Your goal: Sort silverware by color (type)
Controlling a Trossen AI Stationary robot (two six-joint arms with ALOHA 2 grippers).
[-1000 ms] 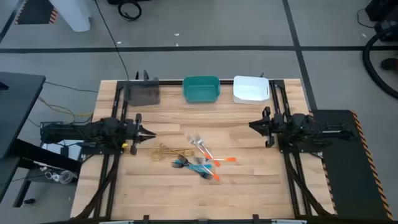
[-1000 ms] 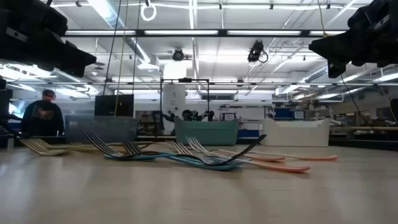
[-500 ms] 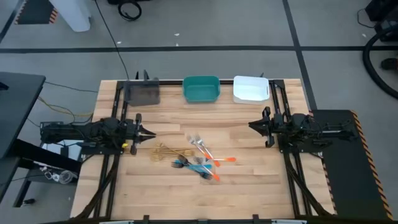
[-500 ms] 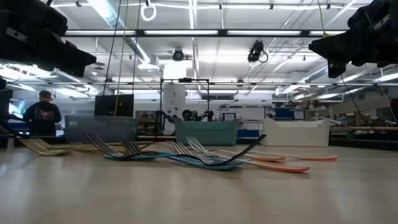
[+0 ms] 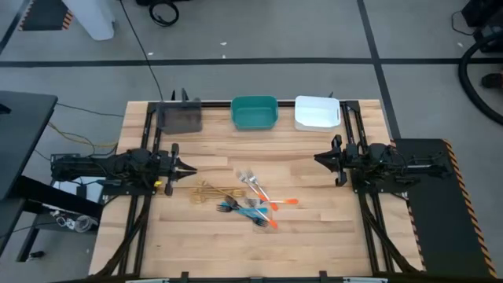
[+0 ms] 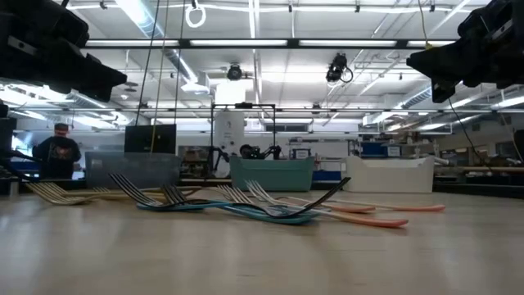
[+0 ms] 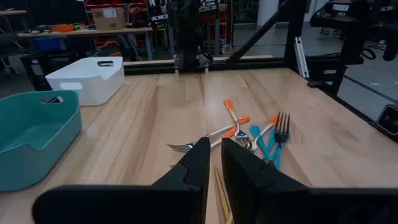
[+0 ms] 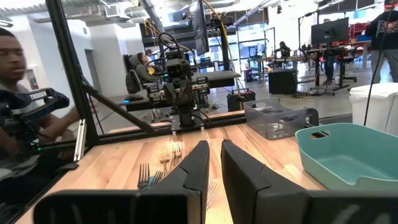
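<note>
My left claw (image 5: 191,168) hangs by the table's (image 5: 314,236) left edge, fingers almost closed, holding nothing. My right claw (image 5: 318,159) waits by the right edge, the same way. The silverware (image 5: 244,200) lies in a pile mid-table.

The table (image 5: 314,236) is pale wood in glued strips, smooth with a soft satin sheen. The silverware (image 5: 250,200) lies on it as slim polished metal: some pieces gold-toned and shiny, others bright steel with glossy orange handles or black with glossy blue handles that look like plastic. The teal bin (image 5: 255,112) and the white bin (image 5: 317,112) look like smooth matt plastic; the grey bin (image 5: 181,118) looks like translucent smoky plastic. The left end effector (image 7: 213,163) has matt black fingers, and so does the right end effector (image 8: 213,163).
</note>
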